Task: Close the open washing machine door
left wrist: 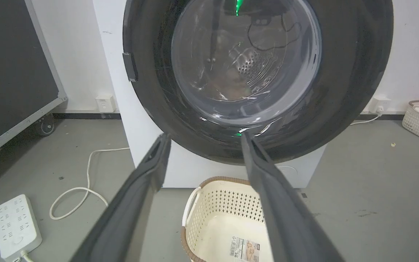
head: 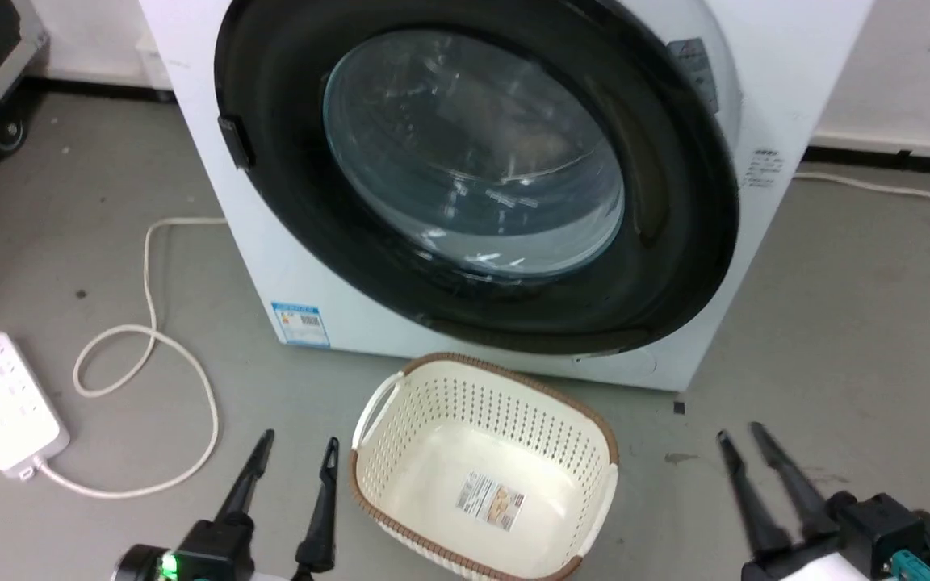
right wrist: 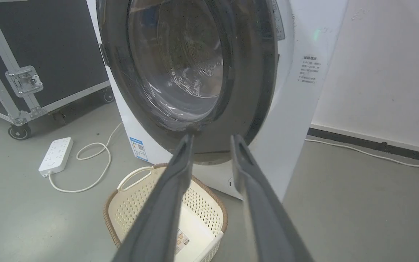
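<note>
Left gripper (head: 300,440), at 7 o'clock in the head view, has its jaws spread and empty. Right gripper (head: 739,432), at 5 o'clock, is likewise parted. Basket (head: 473,411) sits between them at 6. Door (head: 473,161), at 12, stands ajar at the washer (head: 278,274) front.

The washing machine (head: 263,242) is cut off at the top edge; print on the blue sticker (head: 300,323) is too small to read.

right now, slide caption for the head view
The washing machine door looks ajar on the washing machine; laundry basket in front, left gripper and right gripper open.
</note>
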Robot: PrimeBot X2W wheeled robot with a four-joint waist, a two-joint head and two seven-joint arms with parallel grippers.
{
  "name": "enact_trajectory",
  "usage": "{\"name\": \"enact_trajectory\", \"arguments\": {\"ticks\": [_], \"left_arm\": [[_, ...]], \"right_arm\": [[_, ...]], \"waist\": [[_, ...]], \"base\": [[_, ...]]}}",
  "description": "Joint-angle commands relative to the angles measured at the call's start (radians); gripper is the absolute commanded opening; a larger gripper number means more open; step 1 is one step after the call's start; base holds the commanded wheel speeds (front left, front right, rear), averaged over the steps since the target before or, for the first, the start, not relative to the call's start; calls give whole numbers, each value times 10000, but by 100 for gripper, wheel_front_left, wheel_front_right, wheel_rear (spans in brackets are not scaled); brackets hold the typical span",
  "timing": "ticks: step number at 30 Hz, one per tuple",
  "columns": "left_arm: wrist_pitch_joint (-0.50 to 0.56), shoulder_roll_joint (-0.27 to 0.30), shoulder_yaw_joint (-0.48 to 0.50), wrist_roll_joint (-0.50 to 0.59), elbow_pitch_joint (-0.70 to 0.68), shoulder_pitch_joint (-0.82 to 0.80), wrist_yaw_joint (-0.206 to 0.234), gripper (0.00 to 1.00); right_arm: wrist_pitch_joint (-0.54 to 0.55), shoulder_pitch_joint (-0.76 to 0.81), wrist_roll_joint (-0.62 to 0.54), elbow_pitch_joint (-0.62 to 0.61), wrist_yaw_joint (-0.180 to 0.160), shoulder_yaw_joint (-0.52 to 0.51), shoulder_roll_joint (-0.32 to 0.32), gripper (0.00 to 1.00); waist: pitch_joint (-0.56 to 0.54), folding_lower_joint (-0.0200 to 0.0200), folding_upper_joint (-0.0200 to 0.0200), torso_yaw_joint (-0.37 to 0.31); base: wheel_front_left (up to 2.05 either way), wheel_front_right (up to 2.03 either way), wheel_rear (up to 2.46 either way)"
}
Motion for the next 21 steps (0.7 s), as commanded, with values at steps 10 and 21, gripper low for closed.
{"name": "enact_trajectory", "arguments": {"ticks": [10, 21], "left_arm": [[-41, -110, -945, 273, 98, -970, 243, 100], [-41, -138, -1644, -221, -83, -1646, 897, 100]], "right_arm": [[666, -2493, 875, -262, 8, 1623, -2026, 0], [1612, -6331, 3200, 1102, 8, 3543, -4488, 0]], "waist": [[1868, 1, 0, 605], [3162, 1, 0, 1272]], "base": [[0, 0, 0], [0, 0, 0]]}}
